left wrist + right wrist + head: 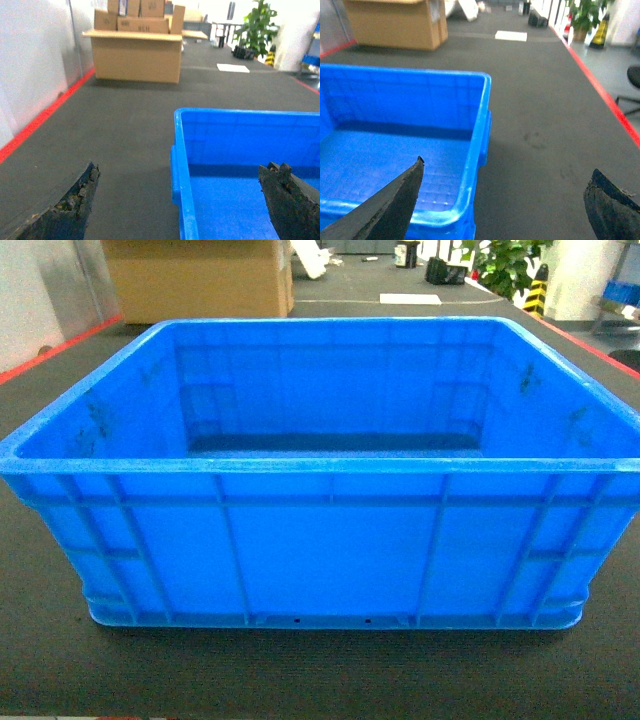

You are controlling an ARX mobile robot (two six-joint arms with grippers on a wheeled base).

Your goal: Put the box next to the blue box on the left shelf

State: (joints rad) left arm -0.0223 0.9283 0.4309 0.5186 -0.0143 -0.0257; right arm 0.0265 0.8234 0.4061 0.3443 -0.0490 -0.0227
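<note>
Sitting square in the head view, the large bright-blue rectangular plastic crate (320, 540) rests on a dark grey matted floor (320, 680), its thick rolled rim level, its ribbed long side facing the camera and its smooth inside bare. No label or moulded writing can be read on the crate.

Beyond the crate's far left corner stands a big brown cardboard carton (200, 278) with its flaps open and smaller cartons stacked on it (131, 15); dark print shows on one of those smaller cartons, but it is too blurred to read. A red line (45, 115) runs along the floor edge left of the crate, and another red line (600, 90) runs right of it. Past the crate's far right corner are a green potted plant (505, 265) and a white sheet lying flat on the floor (410, 299).

The left gripper (182, 200) is still short of the crate, lined up with its left end wall, its worn black fingers (75, 205) spread wide, one pointing outside the wall and the other towards the inside. The right gripper (502, 200) is lined up with the crate's right end wall in the same manner, its fingers (395, 200) wide apart and gripping nothing.
</note>
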